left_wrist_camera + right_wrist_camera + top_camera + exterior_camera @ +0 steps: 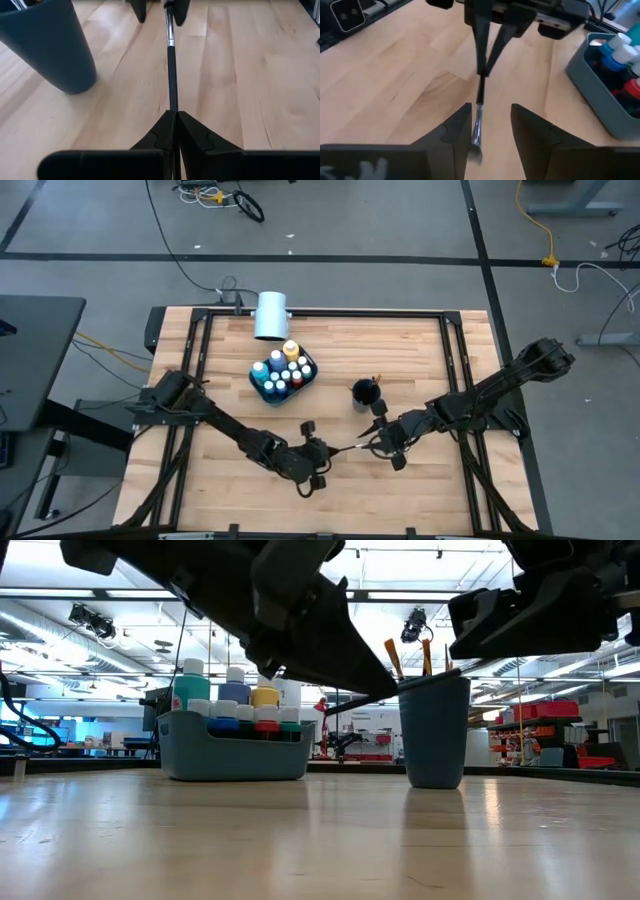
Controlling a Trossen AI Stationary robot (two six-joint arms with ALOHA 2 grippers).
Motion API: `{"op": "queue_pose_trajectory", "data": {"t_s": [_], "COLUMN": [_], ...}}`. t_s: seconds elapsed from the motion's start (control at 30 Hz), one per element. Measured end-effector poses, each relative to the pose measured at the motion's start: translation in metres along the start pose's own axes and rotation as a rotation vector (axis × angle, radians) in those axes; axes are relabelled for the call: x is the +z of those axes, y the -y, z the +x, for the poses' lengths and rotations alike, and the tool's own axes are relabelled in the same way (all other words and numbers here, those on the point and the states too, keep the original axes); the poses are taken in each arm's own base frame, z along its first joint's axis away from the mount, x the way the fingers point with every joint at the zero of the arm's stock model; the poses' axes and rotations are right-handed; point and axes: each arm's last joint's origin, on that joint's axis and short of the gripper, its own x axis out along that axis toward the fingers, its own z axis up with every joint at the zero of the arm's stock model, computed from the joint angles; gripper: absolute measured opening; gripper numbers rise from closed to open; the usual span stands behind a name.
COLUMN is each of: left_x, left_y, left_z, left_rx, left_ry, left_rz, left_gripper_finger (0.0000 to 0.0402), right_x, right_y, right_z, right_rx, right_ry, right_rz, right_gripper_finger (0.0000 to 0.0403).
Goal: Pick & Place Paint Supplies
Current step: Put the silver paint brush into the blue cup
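The left gripper (pixel 175 122) clamps a dark-handled paintbrush (pixel 171 75) level, offering its bristle end between the right gripper's (pixel 491 117) parted fingers for a handover.

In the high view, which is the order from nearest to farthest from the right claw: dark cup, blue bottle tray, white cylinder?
From the right claw:
1. The dark round cup holding brushes, just behind it.
2. The blue plastic tray of paint bottles, farther toward the left arm's side.
3. The large white cylinder, at the table's far edge.

I am seeing a black-handled, silver-ferruled paintbrush (pixel 479 107), a slate-blue cup (pixel 47 45) and bin (pixel 236 752) — bottles (pixel 283 369) showing blue, yellow, red, teal.
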Motion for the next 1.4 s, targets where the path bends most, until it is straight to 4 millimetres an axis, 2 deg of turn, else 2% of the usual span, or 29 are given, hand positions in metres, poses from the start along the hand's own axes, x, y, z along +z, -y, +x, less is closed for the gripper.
{"op": "queue_pose_trajectory", "data": {"t_s": [0.5, 0.67, 1.0, 1.4], "left_x": [0.0022, 0.0055, 0.0080, 0.0081], "left_y": [-0.0005, 0.0004, 0.0012, 0.0011], "left_z": [-0.0003, -0.0004, -0.0007, -0.0007], "left_rx": [0.023, 0.014, 0.008, 0.007], "left_ry": [0.020, 0.048, 0.065, 0.066], "left_rz": [-0.003, -0.022, -0.018, -0.030], "left_gripper_finger": [0.0020, 0.0020, 0.0020, 0.0021], "right_x": [-0.0006, -0.0005, 0.0022, 0.0023], "right_y": [-0.0018, -0.0018, -0.0011, -0.0008], "right_z": [-0.0001, 0.0000, -0.0001, -0.0001], "right_rx": [0.057, 0.056, 0.049, 0.041], "right_ry": [0.003, 0.003, 0.030, 0.030], "right_rz": [0.005, 0.026, 0.028, 0.026], "right_gripper_finger": [0.0140, 0.0116, 0.0042, 0.0034]}}
